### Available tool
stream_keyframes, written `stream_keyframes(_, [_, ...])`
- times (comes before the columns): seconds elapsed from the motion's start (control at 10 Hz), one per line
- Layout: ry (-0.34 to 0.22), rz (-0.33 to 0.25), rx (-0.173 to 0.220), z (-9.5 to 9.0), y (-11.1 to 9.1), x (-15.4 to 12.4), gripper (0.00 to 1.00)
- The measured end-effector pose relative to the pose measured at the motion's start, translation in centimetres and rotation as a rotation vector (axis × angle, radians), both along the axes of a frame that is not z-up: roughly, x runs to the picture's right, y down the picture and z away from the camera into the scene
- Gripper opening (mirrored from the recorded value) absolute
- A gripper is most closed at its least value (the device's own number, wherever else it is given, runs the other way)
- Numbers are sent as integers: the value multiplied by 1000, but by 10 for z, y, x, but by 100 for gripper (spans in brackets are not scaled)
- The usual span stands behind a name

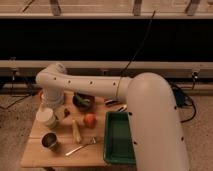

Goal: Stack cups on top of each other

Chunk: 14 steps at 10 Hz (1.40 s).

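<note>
Table (35,152): pale wood, matt.
Metal cup (49,140): dark, shiny.
Cream-white cup (46,118): matt, smooth.
Tray (120,142): green, plastic-looking.
Utensil (80,146): bright metal.
Gripper (51,103): smooth pale shell, just above cream-white cup.
</note>
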<state>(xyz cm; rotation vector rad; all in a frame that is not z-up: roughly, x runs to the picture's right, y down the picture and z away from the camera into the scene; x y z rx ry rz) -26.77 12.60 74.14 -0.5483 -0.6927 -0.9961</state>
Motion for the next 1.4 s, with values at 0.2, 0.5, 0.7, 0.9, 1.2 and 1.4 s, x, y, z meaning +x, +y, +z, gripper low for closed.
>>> stream_keyframes(0.2, [-4, 20, 16, -18, -11, 20, 78])
stream_keyframes(0.5, [-18, 32, 19, -43, 3, 43, 78])
stream_keyframes(0.7, [-36, 29, 18, -59, 24, 50, 78])
stream_keyframes(0.9, [-53, 11, 15, -71, 54, 52, 78])
stream_keyframes(1.2, [-56, -14, 20, -68, 82, 51, 78])
stream_keyframes(1.4, [-55, -27, 39, -64, 91, 47, 78])
